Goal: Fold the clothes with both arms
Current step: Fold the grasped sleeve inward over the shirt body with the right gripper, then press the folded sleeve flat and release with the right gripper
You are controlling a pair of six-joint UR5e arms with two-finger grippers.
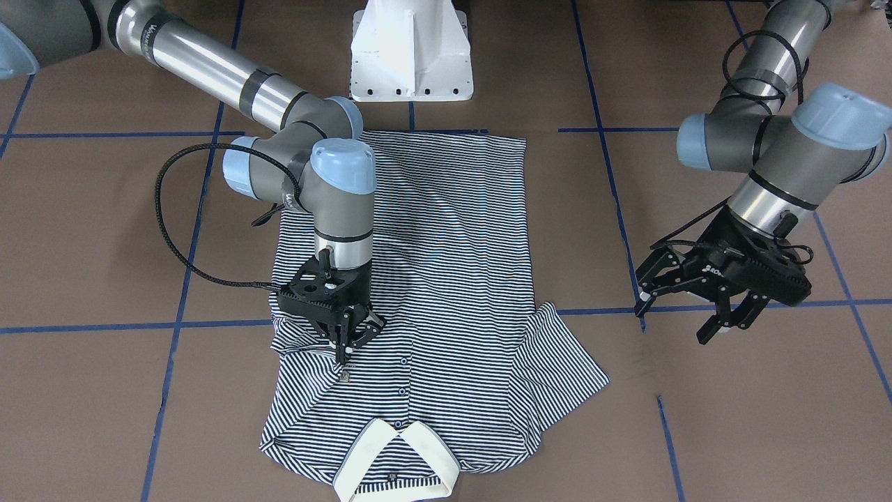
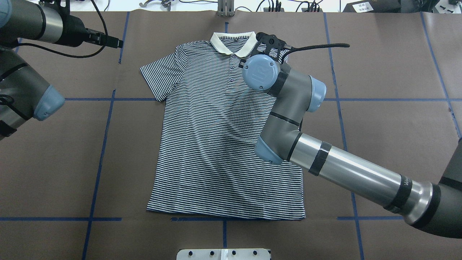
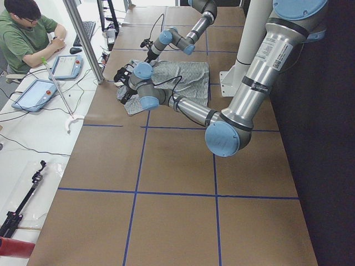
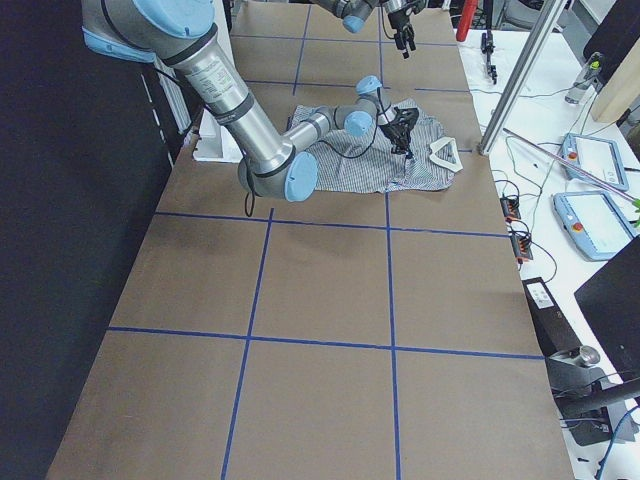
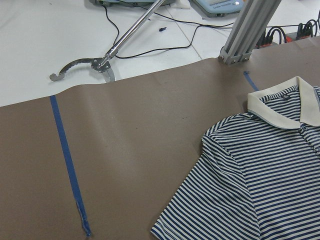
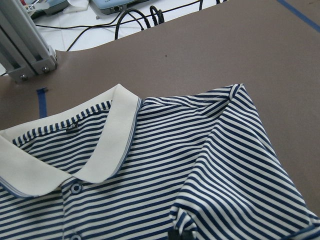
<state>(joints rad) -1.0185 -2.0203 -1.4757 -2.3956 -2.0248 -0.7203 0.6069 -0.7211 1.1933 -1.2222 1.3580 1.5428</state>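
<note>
One polo shirt (image 1: 453, 279) lies flat on your table (image 1: 697, 432), hem near the robot, collar (image 1: 362, 464) far. Of two grippers, the right gripper (image 1: 345, 345) pinches the shirt's bunched sleeve (image 1: 296, 343); the left gripper (image 1: 686, 310) hangs over the table left of the shirt, jaws spread. The front-facing view shows that pinch, which the wrist (image 2: 260, 72) hides overhead.

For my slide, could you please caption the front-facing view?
Folding a striped polo shirt: right gripper pinches its sleeve, left gripper hovers open.
</note>
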